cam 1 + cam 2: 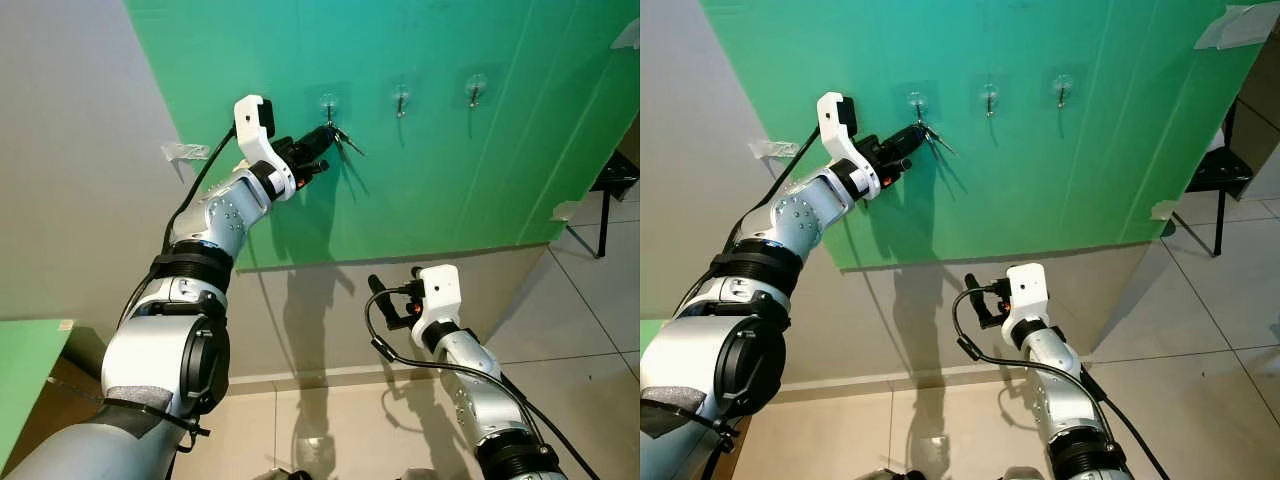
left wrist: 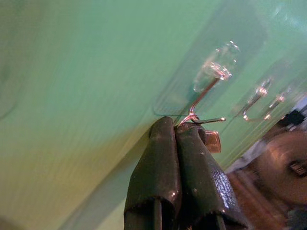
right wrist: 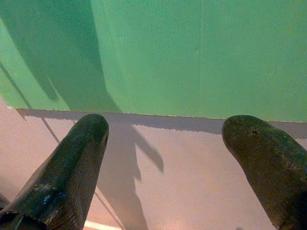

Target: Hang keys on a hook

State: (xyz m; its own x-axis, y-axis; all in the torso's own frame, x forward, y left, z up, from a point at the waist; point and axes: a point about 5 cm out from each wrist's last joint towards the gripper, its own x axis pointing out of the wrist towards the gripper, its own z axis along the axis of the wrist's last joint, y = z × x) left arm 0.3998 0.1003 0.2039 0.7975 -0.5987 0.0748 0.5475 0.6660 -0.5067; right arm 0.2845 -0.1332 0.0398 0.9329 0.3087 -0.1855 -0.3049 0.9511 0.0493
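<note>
A green board (image 1: 450, 170) on the wall carries three clear-backed metal hooks. My left gripper (image 1: 328, 135) is raised to the leftmost hook (image 1: 328, 101) and is shut on the keys (image 1: 347, 141), which stick out to the right just below that hook. In the left wrist view the key ring (image 2: 192, 118) sits against the hook's wire (image 2: 204, 93), with a key (image 2: 213, 141) beside the fingers (image 2: 168, 158). My right gripper (image 3: 165, 143) is held low in front of the wall, open and holding nothing.
The middle hook (image 1: 401, 99) and the right hook (image 1: 475, 91) are bare. A black chair (image 1: 612, 185) stands at the right on the tiled floor (image 1: 590, 330). A green surface (image 1: 25, 370) lies at the lower left.
</note>
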